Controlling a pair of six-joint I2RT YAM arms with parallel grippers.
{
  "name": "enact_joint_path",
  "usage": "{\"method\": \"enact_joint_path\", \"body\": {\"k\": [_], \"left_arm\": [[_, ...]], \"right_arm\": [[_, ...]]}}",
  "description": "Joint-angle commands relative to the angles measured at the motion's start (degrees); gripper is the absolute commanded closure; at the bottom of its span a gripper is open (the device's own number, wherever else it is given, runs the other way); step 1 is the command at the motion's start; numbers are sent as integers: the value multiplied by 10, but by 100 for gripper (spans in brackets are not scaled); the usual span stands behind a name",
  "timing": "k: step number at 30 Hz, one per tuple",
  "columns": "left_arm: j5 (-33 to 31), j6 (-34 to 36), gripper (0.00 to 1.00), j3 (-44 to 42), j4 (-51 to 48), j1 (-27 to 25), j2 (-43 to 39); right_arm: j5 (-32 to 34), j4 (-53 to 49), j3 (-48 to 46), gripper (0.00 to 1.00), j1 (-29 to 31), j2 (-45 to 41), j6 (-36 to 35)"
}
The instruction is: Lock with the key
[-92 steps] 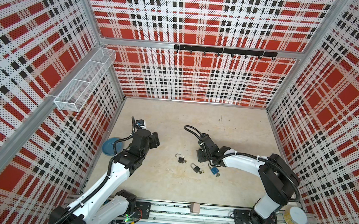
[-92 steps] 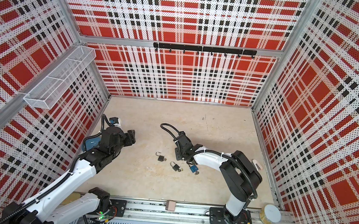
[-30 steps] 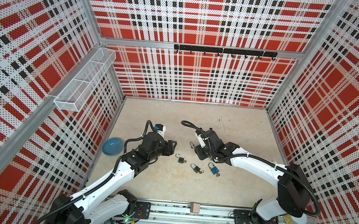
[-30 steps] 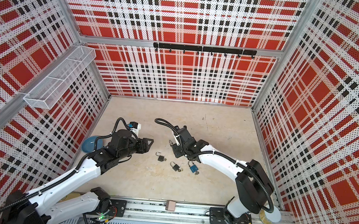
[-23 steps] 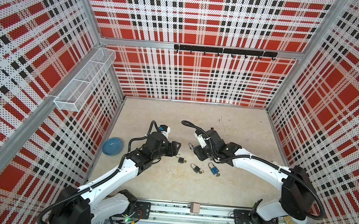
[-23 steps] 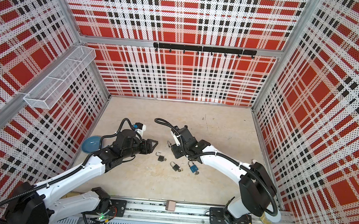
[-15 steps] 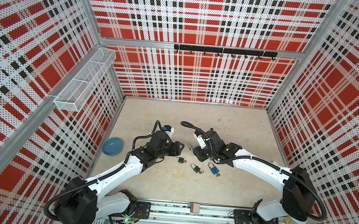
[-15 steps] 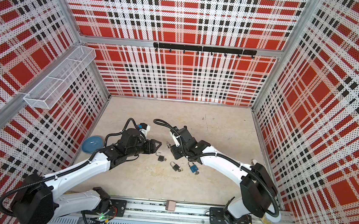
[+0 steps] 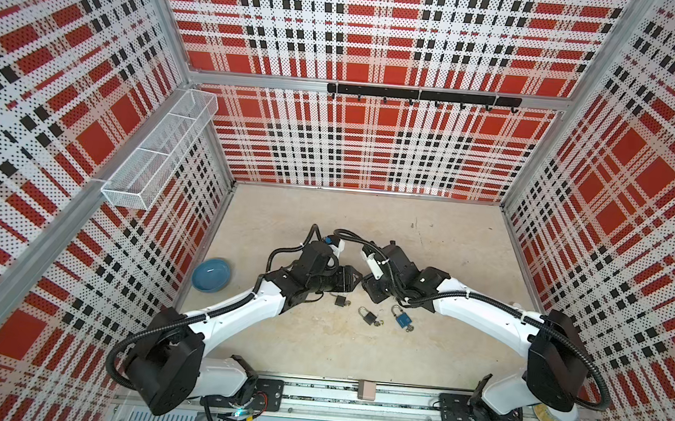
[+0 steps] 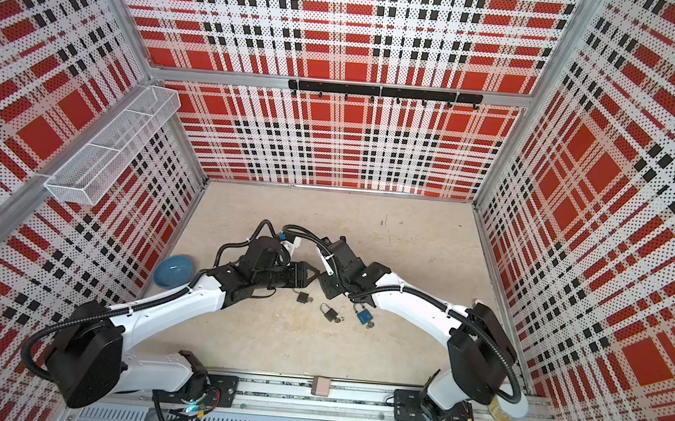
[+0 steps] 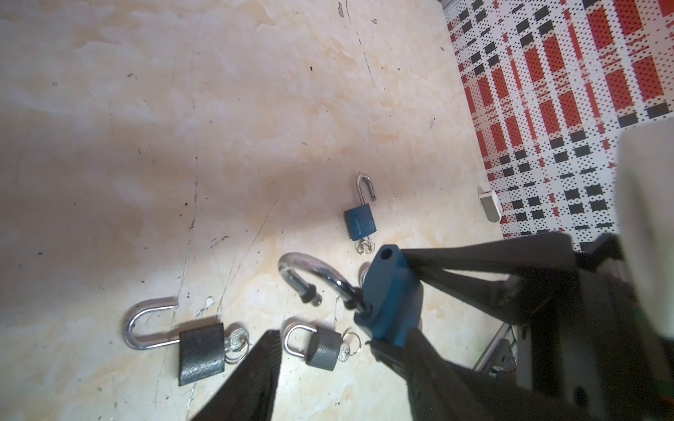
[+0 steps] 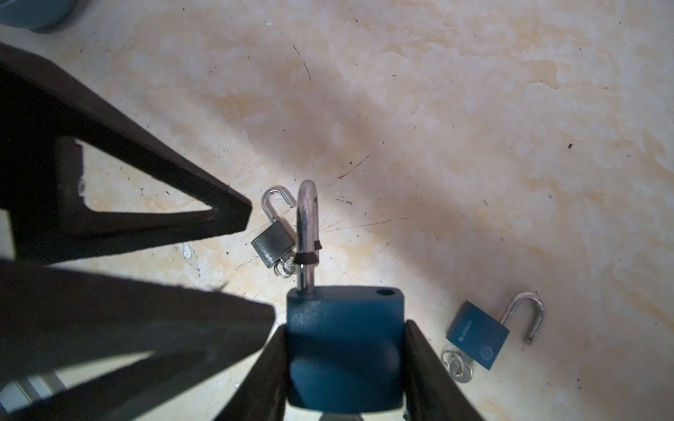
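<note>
— What sort of room is it?
— A beige, marbled tabletop, scuffed with dark scratches, boxed in by perforated walls printed in red, black and white plaid.
— Any writing?
— Only on the small blue padlock, lying just toward 4 o'clock from the table's centre. It has white lettering and a round emblem, too small to read surely. A ringed key sits in its base.
— And the claws?
— They meet at the centre. The right gripper is clamped on the sides of the large blue padlock, held off the table with its shackle swung open. I can't make out its key. The left gripper sits on its 9 o'clock side, fingers parted and empty, one tip just beside the padlock's body.
— What else is about?
— A grey padlock and a second grey padlock, keys in both, lie just toward 6 o'clock, close under the claws. A blue bowl stands at 9 o'clock by the wall, a wire basket hangs on the wall near 10, and a black hook rail is at 12.
</note>
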Motion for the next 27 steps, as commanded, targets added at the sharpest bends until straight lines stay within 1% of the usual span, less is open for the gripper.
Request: {"method": "enact_joint_path", "body": {"k": [1, 7, 12, 16, 27], "left_arm": [[3, -19, 46, 14, 18, -3, 13], [-5, -44, 49, 5, 56, 6, 23], [-18, -64, 50, -14, 76, 20, 8], [-12, -71, 50, -17, 81, 30, 6], [15, -80, 51, -14, 90, 29, 22]], "right_arm": [[9, 32, 26, 79, 8, 0, -8], [13, 34, 26, 80, 16, 0, -7], [15, 34, 26, 80, 20, -2, -7], [14, 35, 29, 81, 23, -2, -8], [17, 33, 39, 81, 28, 0, -11]]}}
